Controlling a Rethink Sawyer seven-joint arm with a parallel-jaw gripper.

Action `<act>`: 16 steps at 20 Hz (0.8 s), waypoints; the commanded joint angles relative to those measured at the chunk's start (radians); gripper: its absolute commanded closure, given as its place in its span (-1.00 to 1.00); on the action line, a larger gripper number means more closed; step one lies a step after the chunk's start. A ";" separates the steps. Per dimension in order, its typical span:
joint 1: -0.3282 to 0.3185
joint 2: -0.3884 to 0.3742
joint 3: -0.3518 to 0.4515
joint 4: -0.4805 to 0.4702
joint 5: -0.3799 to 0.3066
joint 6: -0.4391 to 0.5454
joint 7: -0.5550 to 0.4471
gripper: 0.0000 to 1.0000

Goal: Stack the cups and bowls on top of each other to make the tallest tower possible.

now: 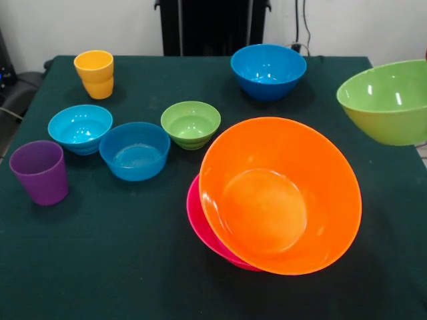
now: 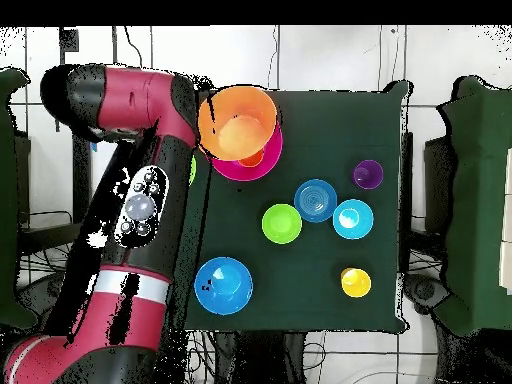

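The large orange bowl (image 1: pixel 280 195) leans tilted on the pink bowl (image 1: pixel 200 223) near the worktop's (image 1: pixel 100 267) front edge. Yellow cup (image 1: pixel 94 73) sits by the far left corner, purple cup (image 1: pixel 40 171) at the left edge. A medium green bowl (image 1: pixel 387 100) rides above the right edge; the tool's grip cannot be made out.

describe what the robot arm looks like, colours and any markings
The arm shows only in the overhead view: thick rounded segments with glossy red shells and black joints. A white band rings the red lower link, and a black panel midway carries a cluster of pale round buttons. The gripper is not visible in either view, so its look cannot be described.
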 commanded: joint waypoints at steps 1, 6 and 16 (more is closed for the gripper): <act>-0.086 0.036 -0.018 -0.319 0.060 0.321 0.225 1.00; -0.141 0.069 -0.109 -0.465 0.174 0.463 0.226 1.00; -0.224 0.133 -0.329 -0.592 0.420 0.519 0.127 1.00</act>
